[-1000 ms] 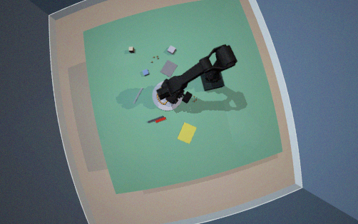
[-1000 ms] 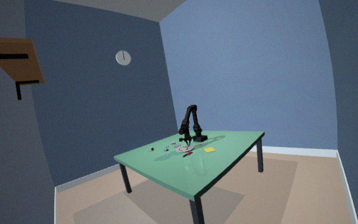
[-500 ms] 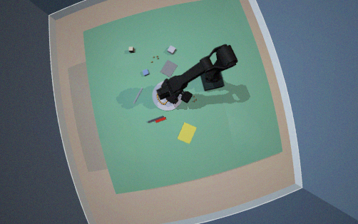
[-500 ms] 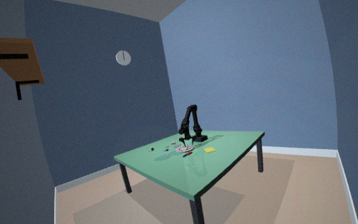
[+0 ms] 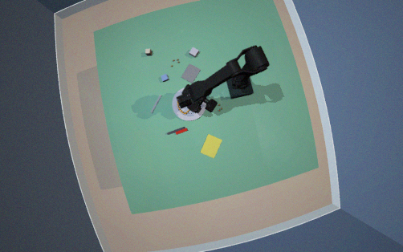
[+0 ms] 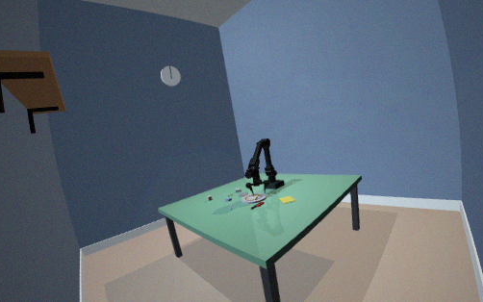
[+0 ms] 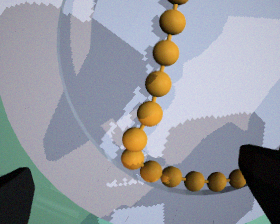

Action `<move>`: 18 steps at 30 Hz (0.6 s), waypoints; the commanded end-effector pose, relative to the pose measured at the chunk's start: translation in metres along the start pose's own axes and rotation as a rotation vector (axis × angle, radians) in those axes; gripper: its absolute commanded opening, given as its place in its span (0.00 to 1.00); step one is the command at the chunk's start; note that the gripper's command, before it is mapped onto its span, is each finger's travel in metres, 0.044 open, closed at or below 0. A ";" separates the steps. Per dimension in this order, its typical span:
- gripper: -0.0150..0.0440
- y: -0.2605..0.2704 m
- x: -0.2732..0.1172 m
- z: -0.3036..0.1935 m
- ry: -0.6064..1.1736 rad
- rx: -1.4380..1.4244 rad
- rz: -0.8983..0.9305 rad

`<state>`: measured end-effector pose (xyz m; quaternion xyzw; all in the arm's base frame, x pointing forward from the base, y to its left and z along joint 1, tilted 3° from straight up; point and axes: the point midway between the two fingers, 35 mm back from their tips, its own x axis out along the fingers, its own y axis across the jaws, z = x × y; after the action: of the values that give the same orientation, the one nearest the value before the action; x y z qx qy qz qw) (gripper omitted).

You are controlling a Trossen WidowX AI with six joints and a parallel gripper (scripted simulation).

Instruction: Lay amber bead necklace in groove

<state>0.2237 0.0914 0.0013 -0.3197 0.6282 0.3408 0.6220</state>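
Observation:
The round bead board (image 5: 190,118) (image 7: 21,100) is pale, with a curved groove line inside its rim in the wrist view. The amber bead necklace (image 5: 183,111) (image 7: 158,83) lies on it. One run of beads goes up the wrist view inside the groove line, away from its left arc. It bends sharply at the lower left, and the lower run follows close to the groove line. My gripper (image 5: 197,106) (image 6: 257,188) (image 7: 138,169) is wide open and empty over the board, its fingers on either side of the bend. The right finger hides part of the lower run.
A red and dark tool (image 5: 181,131) and a yellow square (image 5: 211,146) (image 6: 287,199) lie near the board. A thin grey rod (image 5: 156,104), a grey square (image 5: 190,73), a blue block (image 5: 164,78), a white block (image 5: 194,51) and a beige block (image 5: 148,51) are also on the table.

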 end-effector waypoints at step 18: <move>0.46 -0.027 -0.032 0.094 -0.008 0.538 0.005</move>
<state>0.2880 0.1402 0.0293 -0.1768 0.6834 0.1977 0.6801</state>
